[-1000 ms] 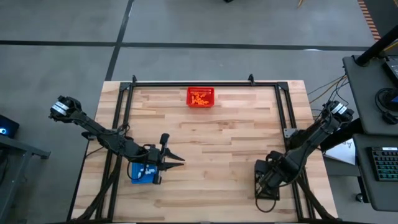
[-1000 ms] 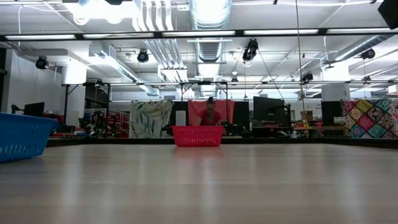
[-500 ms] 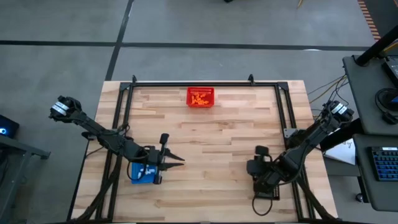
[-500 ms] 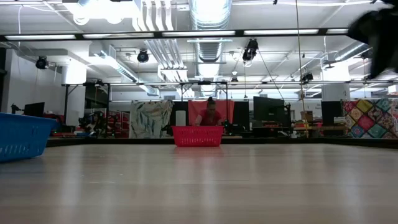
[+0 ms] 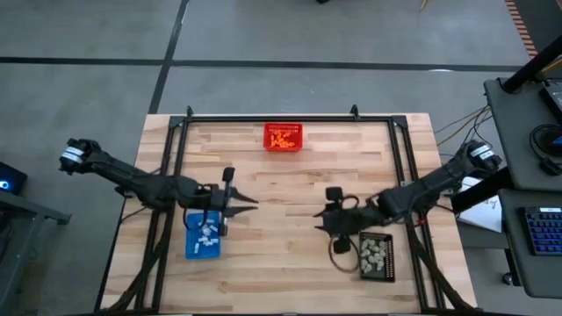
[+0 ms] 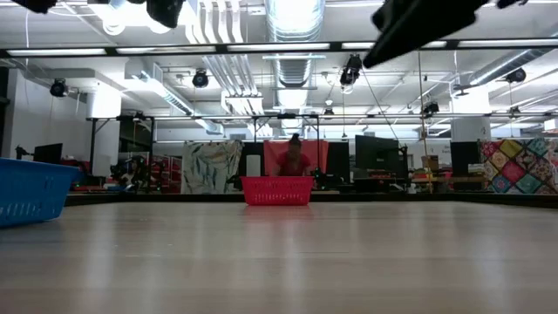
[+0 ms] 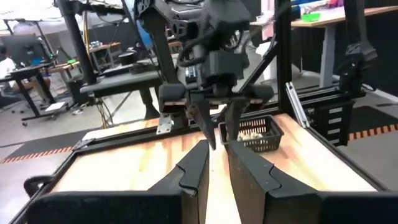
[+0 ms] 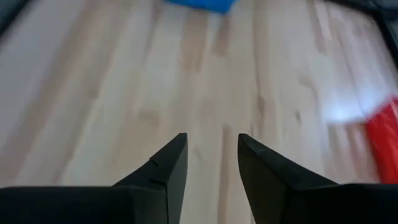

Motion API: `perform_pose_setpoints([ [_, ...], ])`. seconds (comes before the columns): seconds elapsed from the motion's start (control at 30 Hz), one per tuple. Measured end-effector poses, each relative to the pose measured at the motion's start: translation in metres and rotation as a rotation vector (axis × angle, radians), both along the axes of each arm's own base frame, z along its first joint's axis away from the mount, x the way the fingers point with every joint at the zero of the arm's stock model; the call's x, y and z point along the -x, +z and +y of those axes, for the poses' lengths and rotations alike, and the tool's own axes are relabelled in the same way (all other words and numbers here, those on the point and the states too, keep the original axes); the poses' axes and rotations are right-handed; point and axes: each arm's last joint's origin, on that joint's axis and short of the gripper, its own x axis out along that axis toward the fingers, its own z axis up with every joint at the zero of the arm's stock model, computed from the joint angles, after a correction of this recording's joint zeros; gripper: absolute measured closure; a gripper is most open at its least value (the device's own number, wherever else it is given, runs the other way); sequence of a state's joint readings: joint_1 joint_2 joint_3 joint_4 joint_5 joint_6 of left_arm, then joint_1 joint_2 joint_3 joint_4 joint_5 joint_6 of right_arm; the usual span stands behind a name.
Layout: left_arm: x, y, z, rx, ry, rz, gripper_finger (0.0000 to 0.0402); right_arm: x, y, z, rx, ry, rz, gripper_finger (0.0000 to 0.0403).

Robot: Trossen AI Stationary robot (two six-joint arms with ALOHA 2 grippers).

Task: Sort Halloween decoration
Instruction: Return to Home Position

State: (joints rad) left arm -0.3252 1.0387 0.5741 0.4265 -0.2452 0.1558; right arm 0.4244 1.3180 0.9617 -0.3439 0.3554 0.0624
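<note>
Between blue tray (image 5: 187, 247) and black tray (image 5: 376, 278), left gripper (image 7: 217, 148) hangs narrowly parted, right gripper (image 8: 212, 135) spread.

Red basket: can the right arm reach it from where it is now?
Probably yes. The right gripper hovers mid-table, and only bare table lies between it and the red basket at the far edge. The left gripper waits near the blue tray.

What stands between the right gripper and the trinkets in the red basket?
Nothing visible. From above, only bare table lies between the right gripper and the orange trinkets in the red basket; the left gripper is off to one side.
</note>
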Motion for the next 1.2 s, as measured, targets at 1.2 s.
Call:
perform_pose_setpoints([
  [1.2,0.110,-0.042,0.052,0.113,0.095,-0.162,0.0359,0.124,0.004,-0.095,-0.122,-0.021,-0.588,0.0290],
])
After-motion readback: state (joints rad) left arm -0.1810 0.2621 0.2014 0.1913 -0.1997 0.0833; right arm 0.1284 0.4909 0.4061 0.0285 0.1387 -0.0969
